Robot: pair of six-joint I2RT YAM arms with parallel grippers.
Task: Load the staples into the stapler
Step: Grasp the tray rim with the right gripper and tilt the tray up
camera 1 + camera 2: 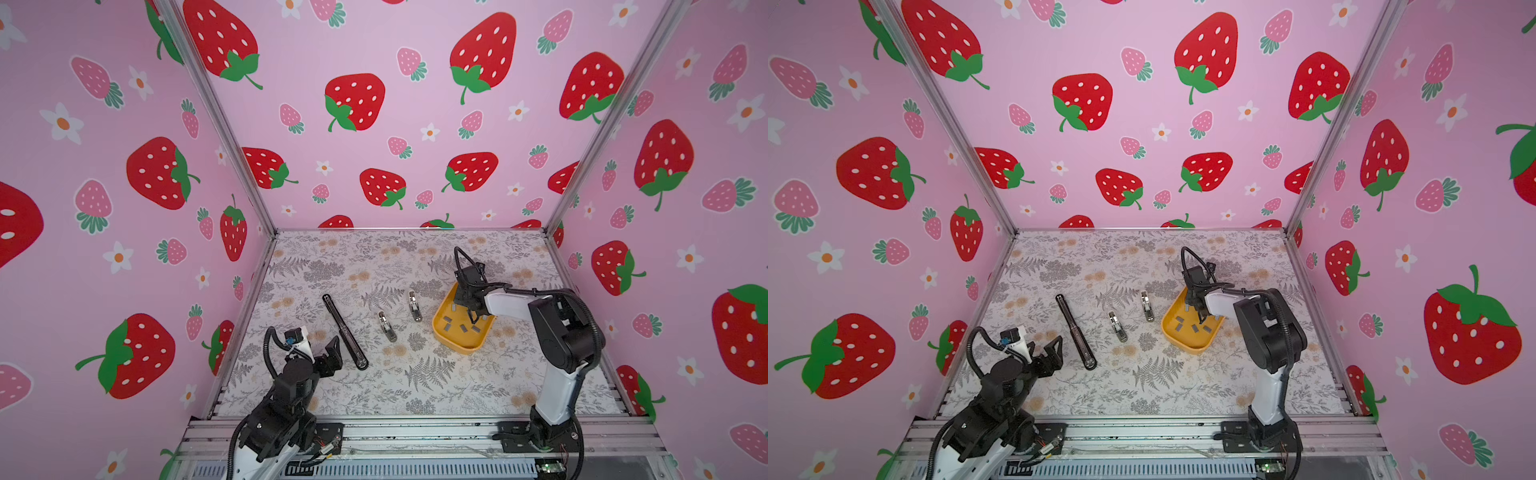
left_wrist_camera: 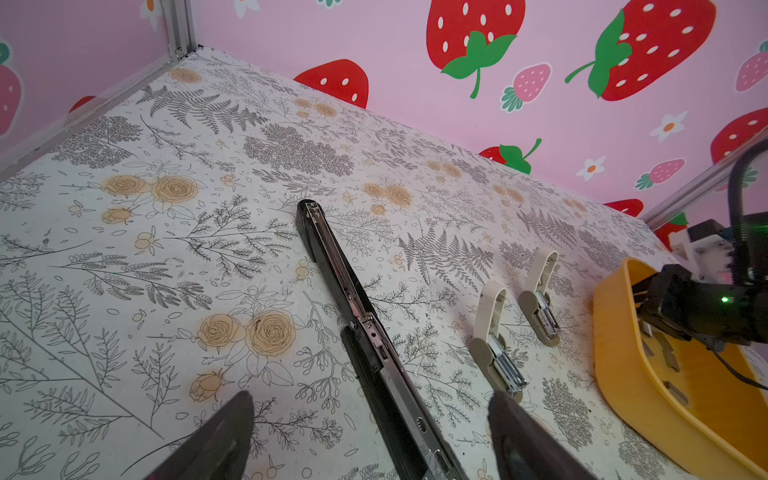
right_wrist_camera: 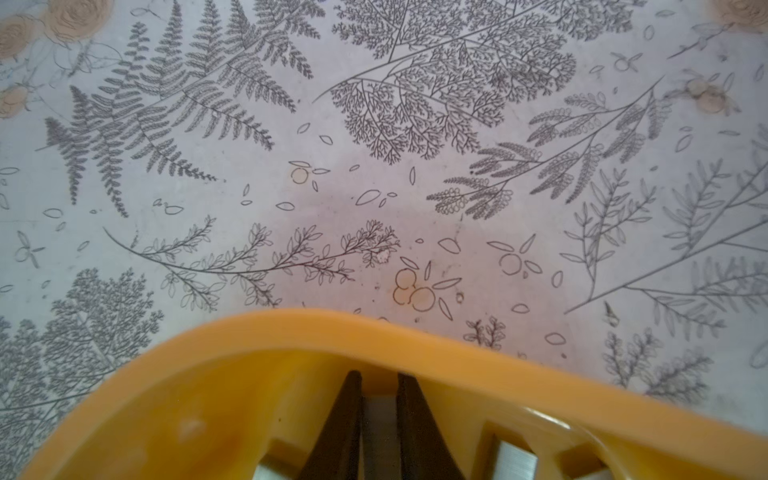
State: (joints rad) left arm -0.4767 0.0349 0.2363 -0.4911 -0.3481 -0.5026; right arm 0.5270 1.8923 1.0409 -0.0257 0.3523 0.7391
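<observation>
Looking down in both top views, the long black stapler (image 1: 345,331) (image 1: 1076,331) lies folded open flat on the fern-printed table (image 1: 415,374). It is well apart from the glossy yellow plastic tray (image 1: 440,332), where small grey metallic staples (image 1: 447,320) lie scattered.

From the left wrist, the left gripper (image 2: 370,399) stands with jaws wide, the stapler's shiny steel rail showing between its fingers.

From the right wrist, the right gripper (image 3: 379,376) is inside the tray, jaws narrow, pinching one dull grey strip.
</observation>
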